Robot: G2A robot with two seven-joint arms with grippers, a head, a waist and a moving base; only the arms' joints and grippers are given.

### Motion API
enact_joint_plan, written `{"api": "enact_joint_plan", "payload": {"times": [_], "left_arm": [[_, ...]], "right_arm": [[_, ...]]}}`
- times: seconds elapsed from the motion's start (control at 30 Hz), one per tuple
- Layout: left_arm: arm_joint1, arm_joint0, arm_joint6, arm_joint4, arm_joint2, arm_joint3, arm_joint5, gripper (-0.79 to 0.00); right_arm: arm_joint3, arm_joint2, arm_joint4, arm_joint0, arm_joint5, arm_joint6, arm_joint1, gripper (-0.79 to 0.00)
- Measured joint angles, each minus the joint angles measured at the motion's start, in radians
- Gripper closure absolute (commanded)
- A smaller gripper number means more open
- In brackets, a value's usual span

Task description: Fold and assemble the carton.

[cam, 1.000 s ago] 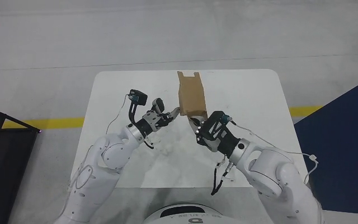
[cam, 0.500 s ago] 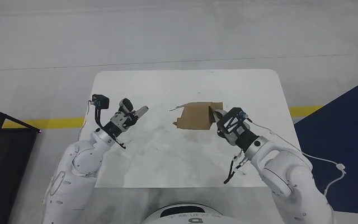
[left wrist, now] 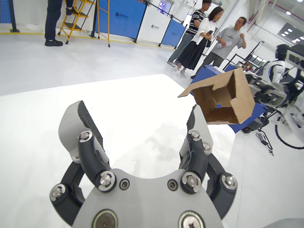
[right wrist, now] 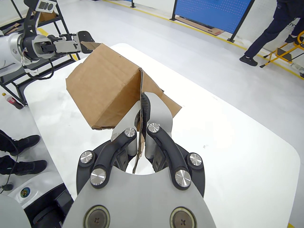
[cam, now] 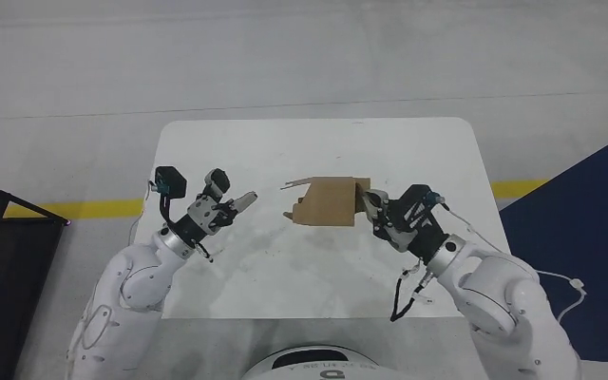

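A brown cardboard carton [cam: 328, 202] hangs above the middle of the white table [cam: 285, 152], partly opened into a box shape. Its open end faces the left arm, with loose flaps sticking out. My right gripper [cam: 370, 208] is shut on a flap at the carton's right end; in the right wrist view the cardboard edge [right wrist: 142, 110] is pinched between the two fingers. The carton [left wrist: 225, 100] appears in the left wrist view with its hollow inside showing. My left gripper [cam: 237, 201] stands open over the left part of the table, apart from the carton, nothing between its fingers [left wrist: 90, 122].
The white table's front [cam: 313, 285] and far areas are bare. A dark blue panel [cam: 570, 247] stands to the right of the table, and a yellow floor line [cam: 85, 207] runs to the left. People stand far off in the room.
The carton swung from pointing away to lying crosswise, carried rightward by the right gripper. The left gripper drew back to the left, open.
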Motion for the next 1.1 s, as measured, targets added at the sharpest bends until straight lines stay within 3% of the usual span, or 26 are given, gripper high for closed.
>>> {"api": "enact_joint_plan", "payload": {"times": [0.2,0.3,0.47,0.7,0.93,1.1], "left_arm": [[-0.005,-0.062,-0.051,-0.115,0.031,-0.004,0.069,-0.785],[-0.008,-0.106,-0.089,-0.133,0.059,-0.025,0.094,-0.785],[-0.008,-0.156,-0.113,-0.158,0.077,-0.059,0.079,-0.785],[-0.006,-0.189,-0.134,-0.169,0.077,-0.079,0.043,-0.785],[0.004,-0.214,-0.161,-0.173,0.067,-0.052,-0.189,-0.785],[0.008,-0.207,-0.154,-0.073,0.075,-0.068,-0.283,-0.785]], "right_arm": [[0.026,0.009,0.125,-0.008,-0.036,-0.047,0.002,0.000],[0.079,0.017,0.266,-0.008,-0.098,-0.108,0.003,0.000],[0.172,0.046,0.455,0.001,-0.218,-0.180,0.008,0.000],[0.225,0.035,0.494,0.022,-0.276,-0.209,0.012,0.000],[0.284,-0.002,0.467,0.055,-0.324,-0.236,0.013,0.000],[0.304,-0.019,0.451,0.071,-0.328,-0.249,0.014,0.000]]}}
